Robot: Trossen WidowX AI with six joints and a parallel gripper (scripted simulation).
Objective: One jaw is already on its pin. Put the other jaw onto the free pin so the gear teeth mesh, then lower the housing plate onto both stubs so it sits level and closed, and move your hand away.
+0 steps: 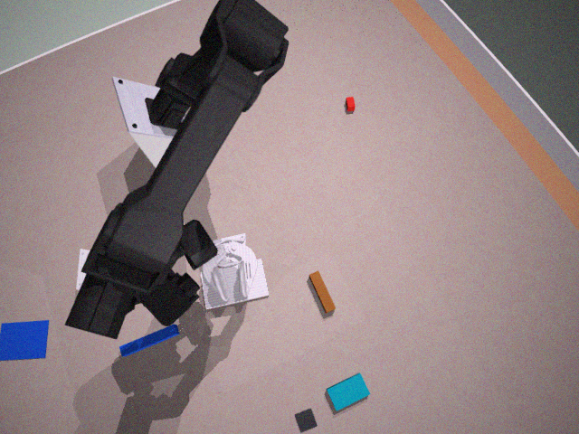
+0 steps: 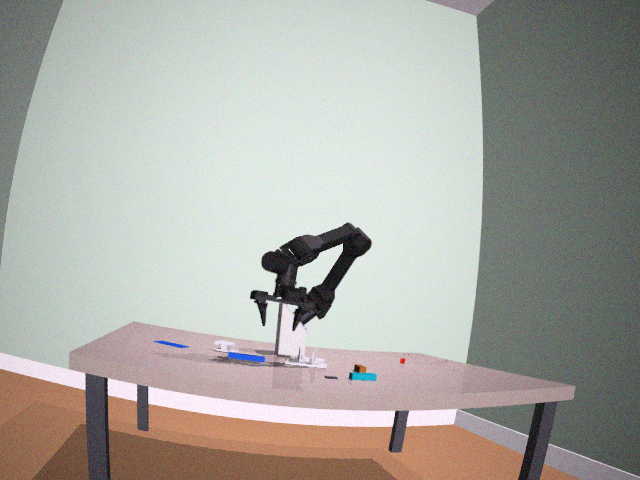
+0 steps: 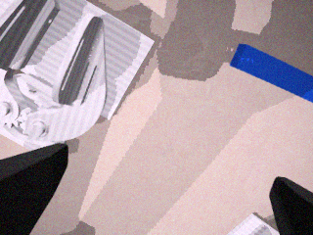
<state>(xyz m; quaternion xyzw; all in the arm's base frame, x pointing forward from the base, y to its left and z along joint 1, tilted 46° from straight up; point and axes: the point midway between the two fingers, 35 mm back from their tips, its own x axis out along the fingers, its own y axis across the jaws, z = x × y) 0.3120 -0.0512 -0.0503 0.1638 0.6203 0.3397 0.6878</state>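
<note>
The white base lies on the table. One pale jaw and a second jaw lie side by side on it, their rounded ends near two small round stubs. I cannot tell whether both are fully on their pins or whether the teeth mesh. The white housing plate lies apart on the table, mostly hidden by the arm in the top view and cut off in the wrist view. My gripper is wide open and empty, above the table between base and plate.
A blue bar lies near the base. A flat blue rectangle is at the left. An orange block, a teal block, a dark square and a red block are to the right.
</note>
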